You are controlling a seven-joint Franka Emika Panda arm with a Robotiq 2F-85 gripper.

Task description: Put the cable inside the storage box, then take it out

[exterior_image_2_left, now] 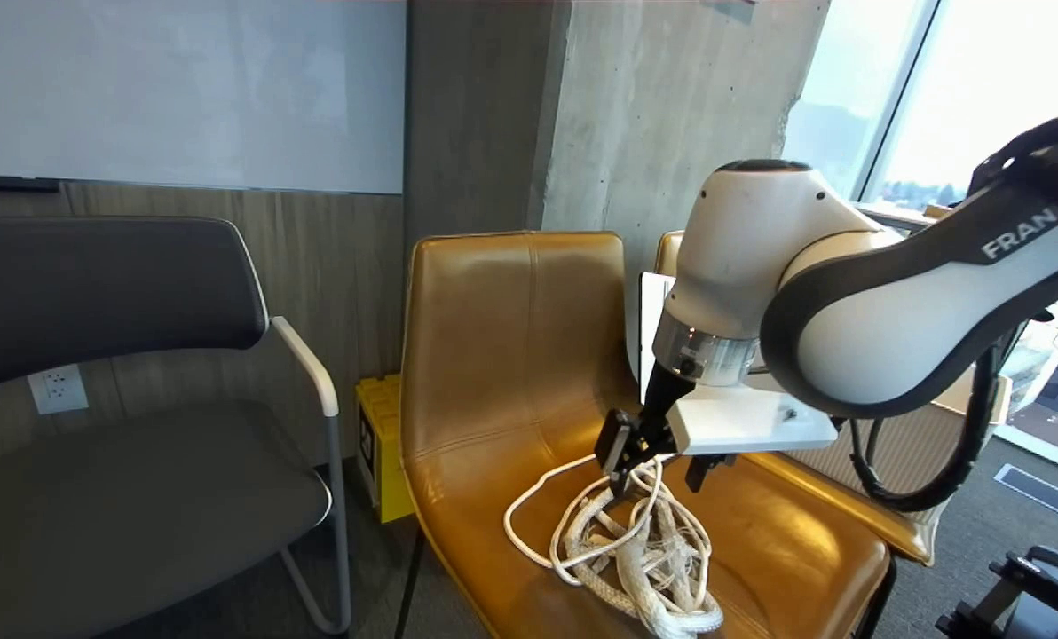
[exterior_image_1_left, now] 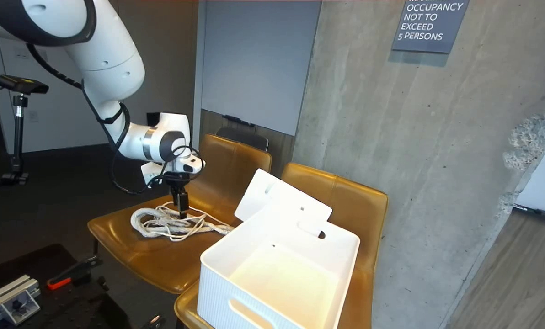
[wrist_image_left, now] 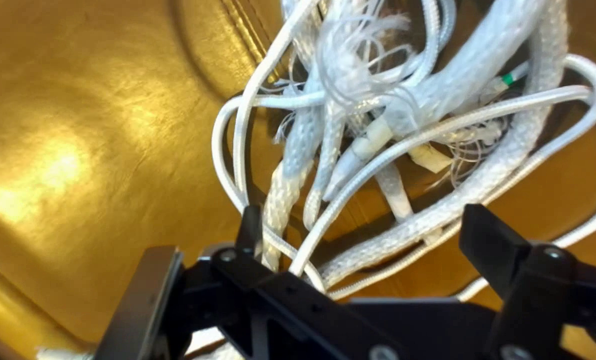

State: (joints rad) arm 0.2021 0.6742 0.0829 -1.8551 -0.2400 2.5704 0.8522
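Arm point(exterior_image_1_left: 103, 50) slopes in from upper left in an exterior view, wrist point(exterior_image_1_left: 158, 144) bent, tool point(wrist_image_left: 363, 222) pointing down at the cable point(exterior_image_1_left: 174, 224). Fingers point(wrist_image_left: 493, 245) apart in the wrist view, strands between them; contact unclear. Cable heaped loosely on a chair point(exterior_image_1_left: 135, 256) seat, outside the white box point(exterior_image_1_left: 295, 274) on the next chair point(exterior_image_1_left: 350, 196).

a white robot arm point(exterior_image_2_left: 880, 337) with smooth, rounded casings point(exterior_image_1_left: 112, 75) carries dark grey trim point(exterior_image_2_left: 924, 257) and white lettering point(exterior_image_2_left: 1022, 232) beginning "fran", a shiny silver band point(exterior_image_2_left: 711, 355), a black cable point(exterior_image_1_left: 55, 72) and a dark strap point(exterior_image_1_left: 111, 118), while its black gripper point(wrist_image_left: 364, 220) shows blocky, angular fingers point(wrist_image_left: 493, 242) and round-headed metal screws point(wrist_image_left: 553, 252)
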